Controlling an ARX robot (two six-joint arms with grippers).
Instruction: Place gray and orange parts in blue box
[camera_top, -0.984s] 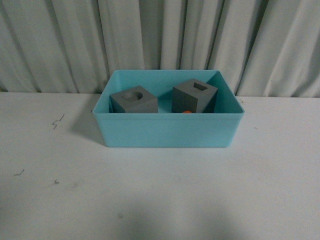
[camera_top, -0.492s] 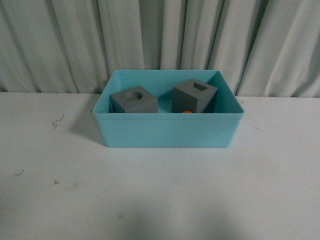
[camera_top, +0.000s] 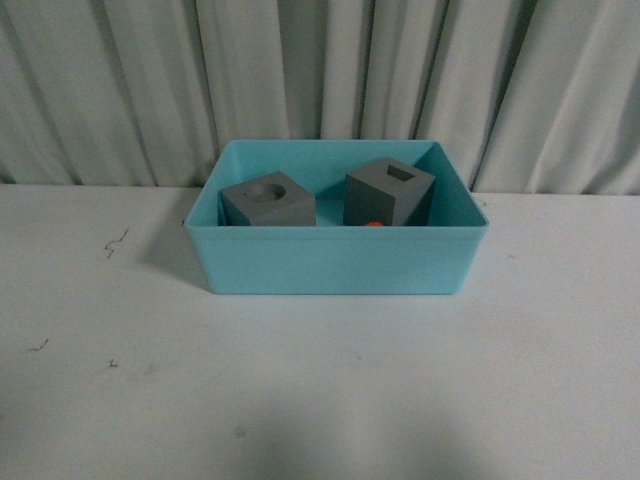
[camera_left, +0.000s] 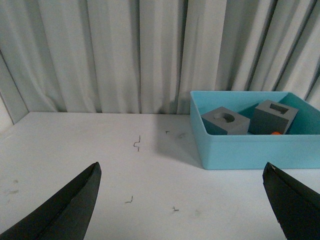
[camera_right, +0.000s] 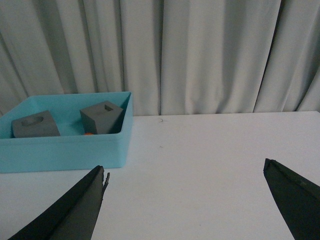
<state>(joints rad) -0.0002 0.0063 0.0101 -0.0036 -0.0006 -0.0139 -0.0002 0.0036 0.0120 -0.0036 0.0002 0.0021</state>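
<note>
The blue box (camera_top: 335, 258) sits at the far middle of the table (camera_top: 320, 380). Inside it: round-recess cube (camera_top: 268, 200) left, rectangular-recess cube (camera_top: 389, 193) right, orange cylinder (camera_top: 374, 224) just beside the latter. My left gripper (camera_left: 182, 200) and right gripper (camera_right: 185, 200) are spread wide, holding nothing.

Three views, blue box (camera_top: 335, 262) shared (frontal)

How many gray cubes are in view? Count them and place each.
2. The round-recess cube sits in the blue box's left half; the rectangular-recess cube sits tilted in its right half. None seems hidden.
</note>
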